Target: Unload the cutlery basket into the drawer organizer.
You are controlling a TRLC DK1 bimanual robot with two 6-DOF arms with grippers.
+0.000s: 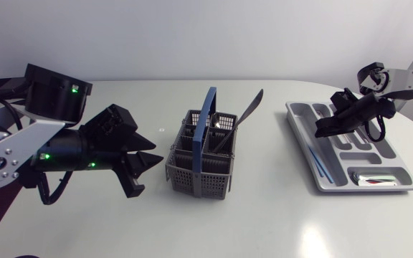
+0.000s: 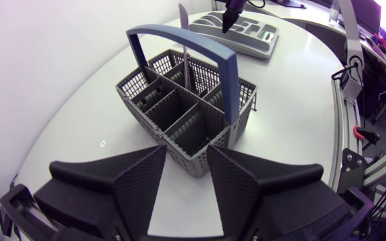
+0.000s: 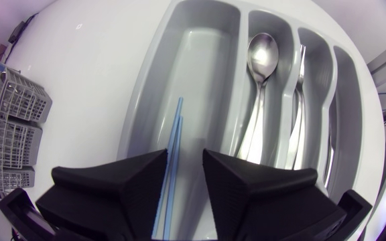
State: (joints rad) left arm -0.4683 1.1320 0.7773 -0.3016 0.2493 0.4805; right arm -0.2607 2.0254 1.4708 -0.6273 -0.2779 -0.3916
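The grey cutlery basket (image 1: 201, 159) with a blue handle (image 1: 207, 118) stands mid-table; one metal knife (image 1: 248, 111) leans out of it. My left gripper (image 1: 148, 163) is open just left of the basket, which the left wrist view shows right ahead of its fingers (image 2: 139, 184). The grey drawer organizer (image 1: 400, 183) lies at the right. My right gripper (image 3: 185, 155) hovers open over its long compartment, where a pair of blue sticks (image 3: 174, 144) lies between the fingers. A spoon (image 3: 263, 53) and other cutlery (image 3: 299, 110) lie in neighbouring slots.
A shiny metal piece (image 1: 375, 179) lies in the organizer's near cross compartment. In the left wrist view the organizer (image 2: 268, 44) and my right gripper (image 2: 228, 19) show beyond the basket (image 2: 179, 114). Bare white table lies between basket and organizer.
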